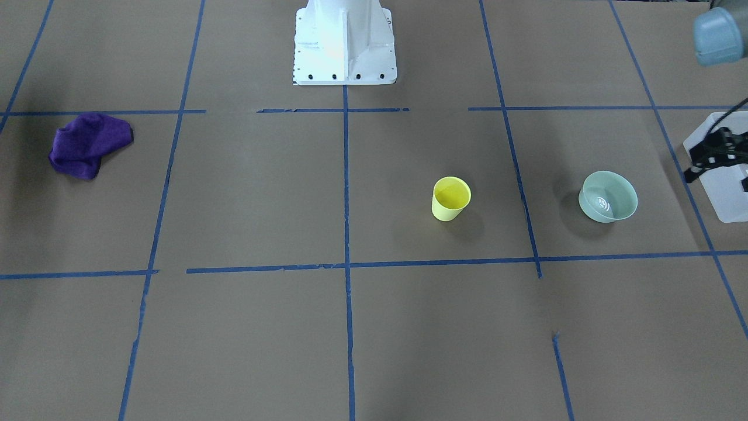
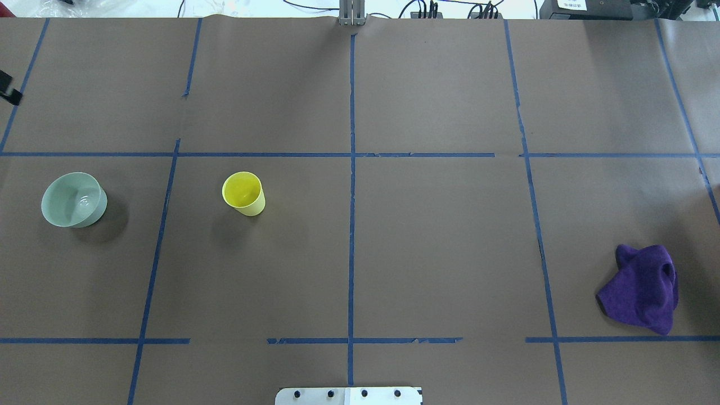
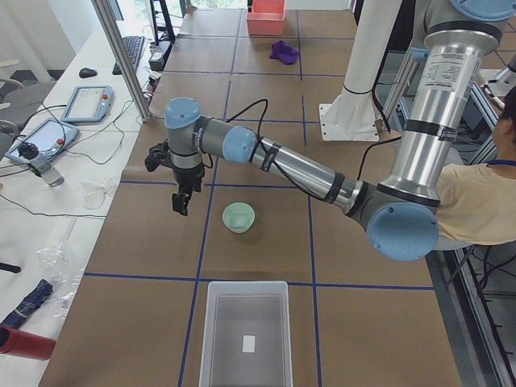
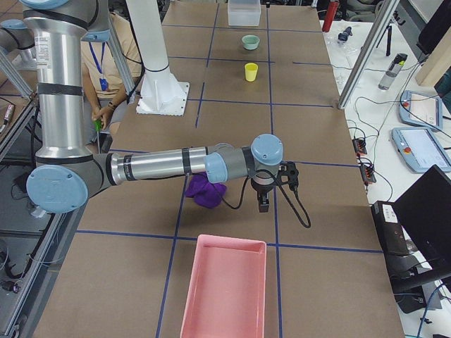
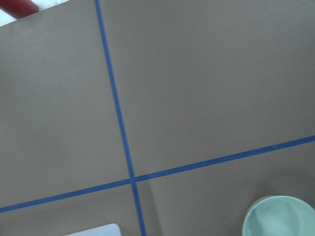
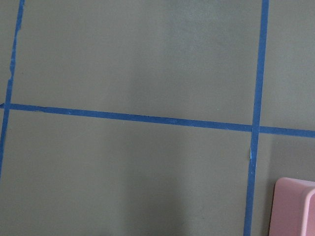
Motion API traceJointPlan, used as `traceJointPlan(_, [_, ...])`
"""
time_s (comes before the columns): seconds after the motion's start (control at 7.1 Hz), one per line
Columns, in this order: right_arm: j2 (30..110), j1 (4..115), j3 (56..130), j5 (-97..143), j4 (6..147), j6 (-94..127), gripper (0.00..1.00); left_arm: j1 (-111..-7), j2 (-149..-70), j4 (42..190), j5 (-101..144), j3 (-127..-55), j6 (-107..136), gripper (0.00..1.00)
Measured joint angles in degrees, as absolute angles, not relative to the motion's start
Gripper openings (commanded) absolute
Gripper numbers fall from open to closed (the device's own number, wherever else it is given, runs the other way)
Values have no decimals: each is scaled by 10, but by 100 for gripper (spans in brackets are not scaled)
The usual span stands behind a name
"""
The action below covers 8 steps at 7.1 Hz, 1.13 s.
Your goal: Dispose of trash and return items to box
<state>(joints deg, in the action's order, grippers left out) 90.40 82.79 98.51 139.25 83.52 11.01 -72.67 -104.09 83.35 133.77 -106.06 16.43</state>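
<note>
Yellow cup (image 1: 450, 199) upright on the table (image 1: 263, 193), near the green bowl (image 1: 608, 196) — well apart from the box (image 3: 246, 334).
Left tool (image 3: 179, 207) and right tool (image 4: 262, 204) aloft, touching nothing — jaw spread impossible to tell.

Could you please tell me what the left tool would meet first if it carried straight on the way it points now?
Most likely the bare brown paper-covered table: the left tool points down, beside the pale green round bowl, not over it.
</note>
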Motion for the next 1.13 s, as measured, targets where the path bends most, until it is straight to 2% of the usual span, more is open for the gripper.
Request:
traceJointPlan(0.28, [902, 822, 985, 1394, 834, 117, 100, -604, -1086, 850, 1344, -1091, 322, 100])
traceJointPlan(0.56, [902, 817, 984, 1396, 835, 119, 100, -483, -1128, 885, 1289, -1088, 466, 100])
traceJointPlan(0.85, [903, 814, 984, 1398, 835, 119, 100, -430, -1134, 949, 1243, -1042, 512, 100])
traceJointPlan(1.13, [903, 813, 984, 1399, 835, 120, 100, -422, -1136, 978, 1237, -1013, 515, 100])
